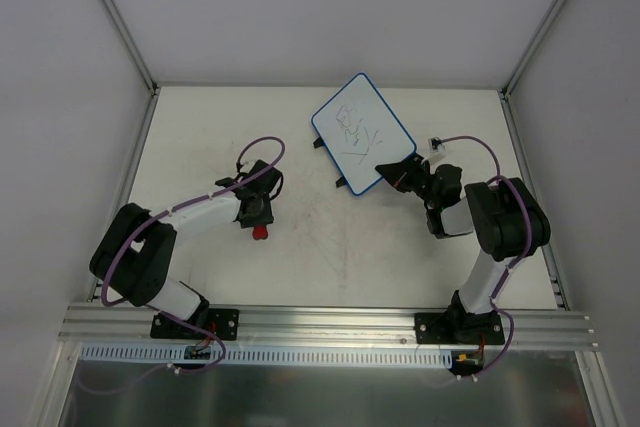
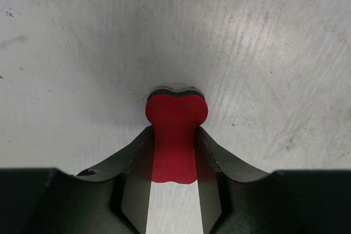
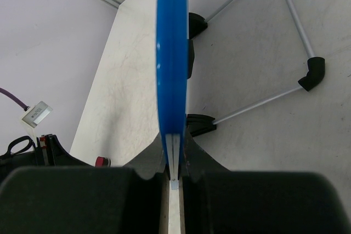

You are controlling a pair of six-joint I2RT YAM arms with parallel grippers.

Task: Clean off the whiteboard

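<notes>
The whiteboard (image 1: 362,132), white with a blue rim and dark scribbles on its face, lies at an angle at the back middle of the table. Its two black feet (image 1: 343,182) show along its left side. My right gripper (image 1: 398,169) is shut on its near right edge. In the right wrist view the blue rim (image 3: 173,53) runs edge-on out of the right gripper (image 3: 174,135). The red bow-shaped eraser (image 2: 176,110) rests on the table with my left gripper (image 2: 174,131) shut on its narrow waist. From above, the left gripper (image 1: 259,219) stands left of centre, over the eraser (image 1: 260,233).
White walls with metal posts close in the table (image 1: 330,247) at the back and both sides. An aluminium rail (image 1: 330,322) carrying both arm bases runs along the near edge. A small white cable box (image 1: 436,143) sits just right of the board.
</notes>
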